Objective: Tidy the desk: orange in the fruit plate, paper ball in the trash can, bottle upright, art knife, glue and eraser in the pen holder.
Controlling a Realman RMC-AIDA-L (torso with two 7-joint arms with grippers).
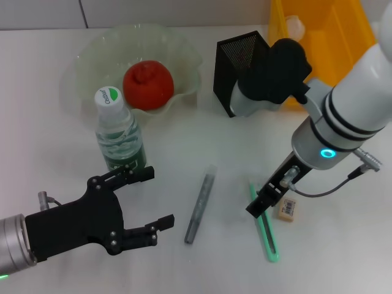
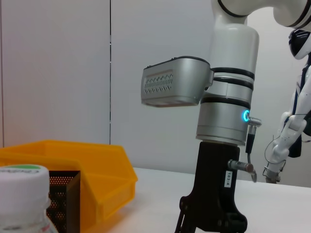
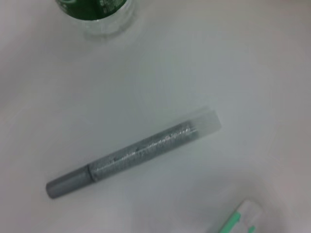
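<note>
One eraser (image 1: 286, 209), head view only

One orange (image 1: 147, 84), one bottle (image 1: 119, 130), one eraser (image 1: 286, 209)

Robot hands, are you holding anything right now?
Not with the left hand. The left gripper is open and empty beside the bottle. The right gripper is low over the green art knife; its grip cannot be told.

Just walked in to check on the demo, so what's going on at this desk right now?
The robot is tidying a desk. The orange already sits in the fruit plate and the bottle stands upright. The right gripper is down over the green art knife, beside the eraser. The grey glue stick lies on the table, not yet in the black pen holder. The left gripper waits open near the bottle.
</note>
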